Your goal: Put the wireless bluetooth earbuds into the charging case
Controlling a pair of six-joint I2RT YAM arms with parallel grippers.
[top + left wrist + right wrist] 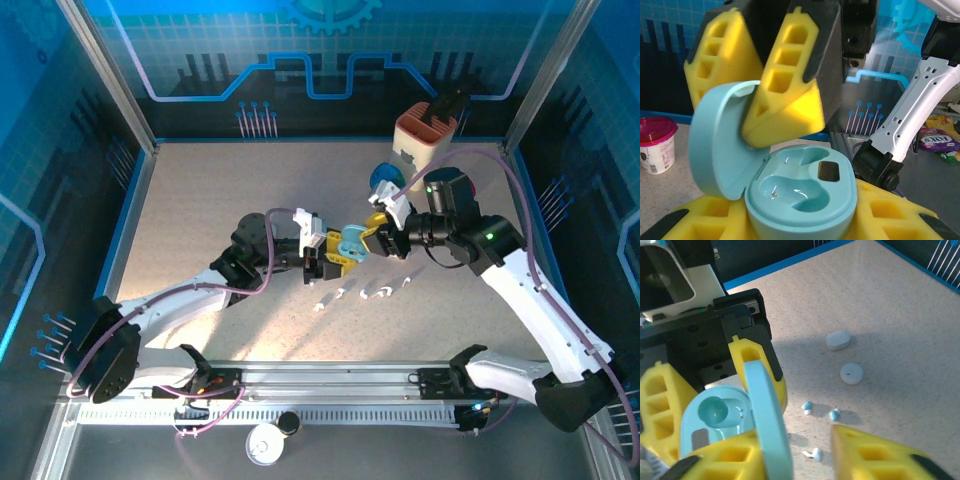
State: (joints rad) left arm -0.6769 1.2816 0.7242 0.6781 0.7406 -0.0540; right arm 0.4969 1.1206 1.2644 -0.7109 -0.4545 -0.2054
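Left gripper (pixel 330 250) clamps the open charging case (pixel 802 222) steady; right gripper (pixel 378 237) straddles its lid (pixel 715 145), grip unclear, exposing empty wells (pixel 800 192) for earbuds (pixel 807 407).

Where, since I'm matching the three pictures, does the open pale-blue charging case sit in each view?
Top external: charging case in mid-picture.
Left wrist: lower centre, lid open to the left.
Right wrist: lower left, lid edge-on.
Shared landmark: the yellow right pincer at its lid.
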